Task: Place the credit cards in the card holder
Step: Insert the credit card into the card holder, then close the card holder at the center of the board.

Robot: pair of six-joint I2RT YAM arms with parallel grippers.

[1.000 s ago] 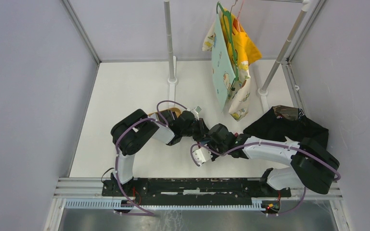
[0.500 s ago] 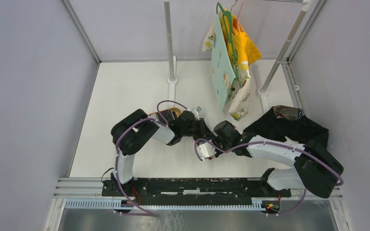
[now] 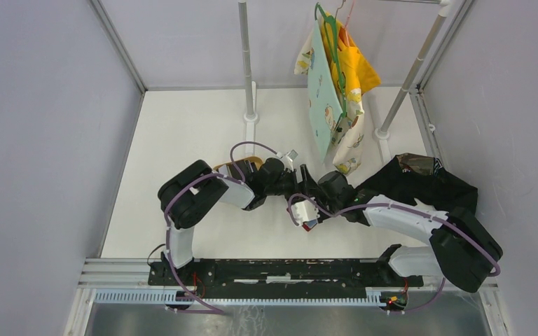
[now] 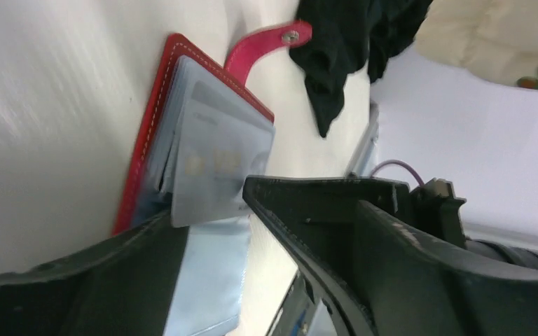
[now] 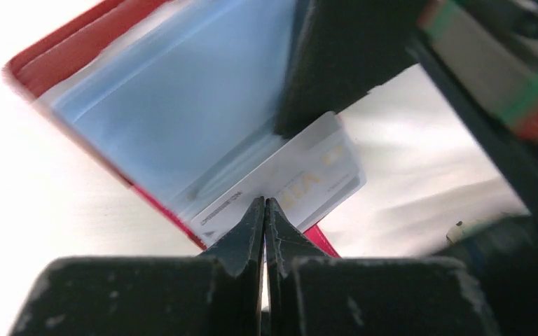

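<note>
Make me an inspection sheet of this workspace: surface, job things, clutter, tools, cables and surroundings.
Surface: white table, no spills seen.
Job's things: red card holder lies open; one silvery card sticks partway out of its grey-blue pocket; other cards, nothing seen.
Clutter: tan tray, mostly hidden; black cloth at the right.
Grippers: left tool open, astride the card; right tool shut, tips at the card's edge.
Cables: purple cable loops over the table; no snag seen.
Surroundings: grey walls, metal pole, clothes hanging at the back.
</note>
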